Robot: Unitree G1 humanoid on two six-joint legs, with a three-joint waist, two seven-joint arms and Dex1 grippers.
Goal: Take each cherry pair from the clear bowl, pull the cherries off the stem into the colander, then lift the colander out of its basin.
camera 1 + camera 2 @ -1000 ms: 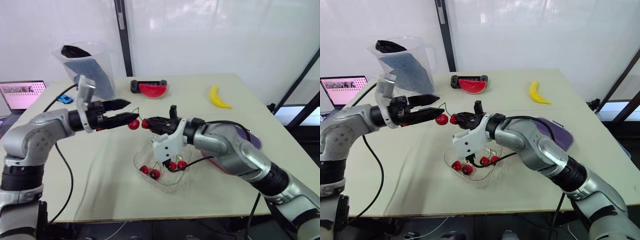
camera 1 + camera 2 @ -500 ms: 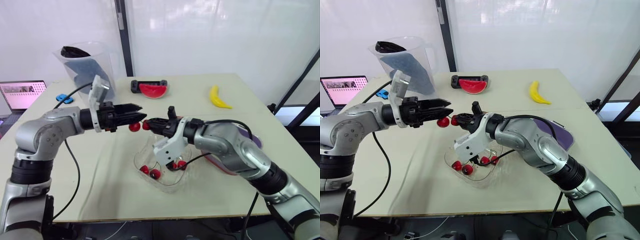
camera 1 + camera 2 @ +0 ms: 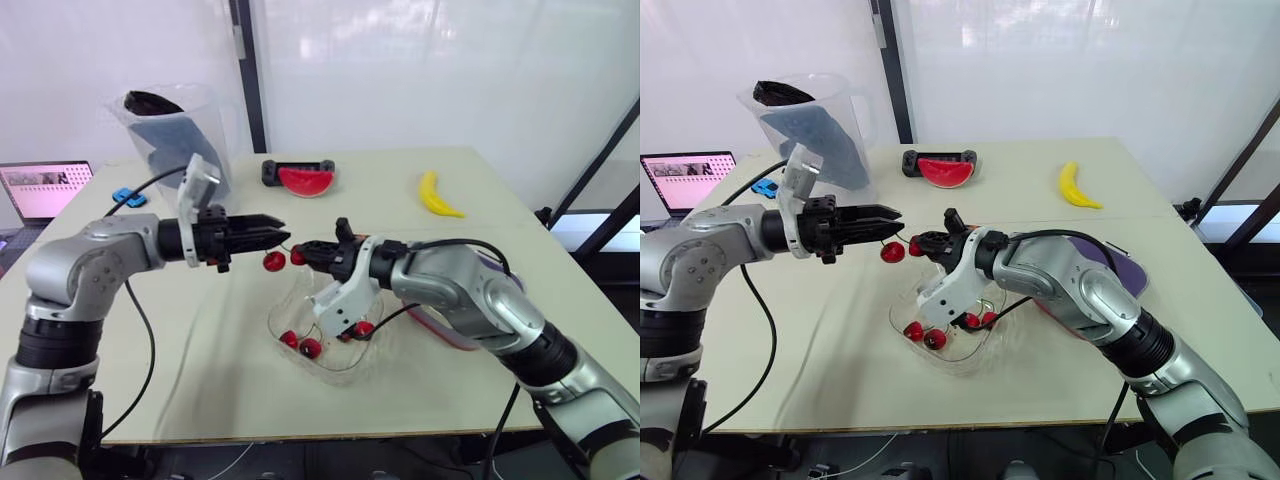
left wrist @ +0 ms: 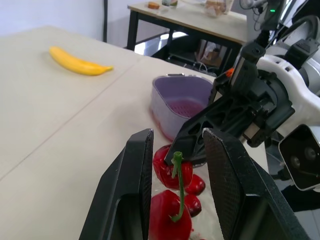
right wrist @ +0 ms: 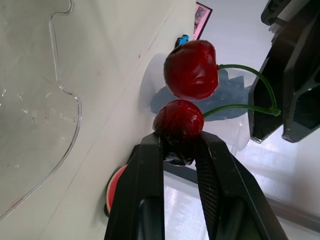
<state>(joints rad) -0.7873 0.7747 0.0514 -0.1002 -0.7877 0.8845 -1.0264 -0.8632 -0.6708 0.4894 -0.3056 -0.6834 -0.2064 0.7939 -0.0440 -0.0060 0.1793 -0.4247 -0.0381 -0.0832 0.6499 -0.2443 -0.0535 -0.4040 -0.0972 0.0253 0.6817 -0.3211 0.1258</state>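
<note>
A cherry pair hangs in the air above the clear bowl (image 3: 322,352). My right gripper (image 3: 299,255) is shut on one cherry (image 5: 178,121). The other cherry (image 3: 274,261) dangles free beside it. Both green stems meet at a joint (image 4: 176,159) that lies between the fingers (image 4: 139,175) of my left gripper (image 3: 281,228). Those fingers stand a little apart, one on each side of the stem, with a gap showing on both sides. Several more cherries (image 3: 302,346) lie in the bowl. The purple colander (image 4: 182,100) sits in its basin behind my right arm.
A clear pitcher (image 3: 175,130) with a dark cloth in it stands at the back left, near a laptop (image 3: 45,190) and a small blue object (image 3: 128,197). A watermelon slice (image 3: 305,180) and a banana (image 3: 437,195) lie at the back.
My left gripper has come in toward the cherry pair and narrowed from wide open around the stem. The pair sits slightly lower. My right gripper has kept its hold.
</note>
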